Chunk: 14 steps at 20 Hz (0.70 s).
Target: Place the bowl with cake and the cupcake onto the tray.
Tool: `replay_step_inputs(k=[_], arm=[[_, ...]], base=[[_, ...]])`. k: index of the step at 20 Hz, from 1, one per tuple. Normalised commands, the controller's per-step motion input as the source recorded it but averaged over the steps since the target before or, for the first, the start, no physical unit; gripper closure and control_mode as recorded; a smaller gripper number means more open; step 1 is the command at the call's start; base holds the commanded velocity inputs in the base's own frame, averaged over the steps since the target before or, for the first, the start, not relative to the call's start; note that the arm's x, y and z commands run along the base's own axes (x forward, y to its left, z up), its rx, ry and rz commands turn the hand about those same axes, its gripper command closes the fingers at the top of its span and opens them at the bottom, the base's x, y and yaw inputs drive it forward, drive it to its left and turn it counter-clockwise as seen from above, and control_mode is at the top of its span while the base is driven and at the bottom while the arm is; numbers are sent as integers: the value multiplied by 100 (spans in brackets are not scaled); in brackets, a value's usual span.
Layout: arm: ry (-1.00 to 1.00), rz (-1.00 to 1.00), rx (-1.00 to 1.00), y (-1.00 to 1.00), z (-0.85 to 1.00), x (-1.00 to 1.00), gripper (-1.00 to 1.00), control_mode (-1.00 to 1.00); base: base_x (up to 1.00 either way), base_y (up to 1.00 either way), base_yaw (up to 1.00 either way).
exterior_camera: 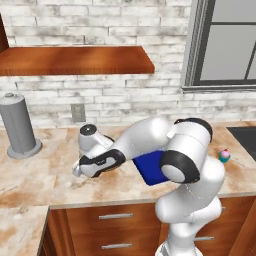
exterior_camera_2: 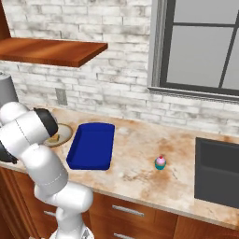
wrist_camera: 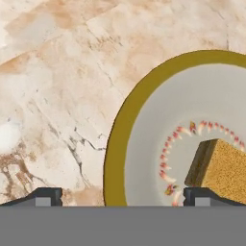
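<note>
Currently gripper (wrist_camera: 122, 196) open, 1 fingertip each side of bowl with cake (wrist_camera: 149, 139) rim; rigid, light, slippery; pinch rim, keep level.

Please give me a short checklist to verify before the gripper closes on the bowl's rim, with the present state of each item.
1. Gripper open: ok, fingers stand apart.
2. Rim of the bowl with cake lies between the fingers: ok in the hand view.
3. Fingers low enough to grip the rim: cannot tell.
4. Cake cube clear of the fingers: cannot tell, it sits very near one tip.
5. Tray free to receive the bowl: ok.
6. Cupcake out of the path: ok, beyond the tray.
</note>
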Motion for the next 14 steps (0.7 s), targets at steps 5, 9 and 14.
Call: replay_step_inputs(k=[5,9,14], arm=[[0,0,-3,2,-13,14,-100,-100],[0,0,-3,0,-23,18,-100,-100],[0,0,0,0,-45,27,-100,-100]], base=[[0,0,0],[0,0,0],[0,0,0]])
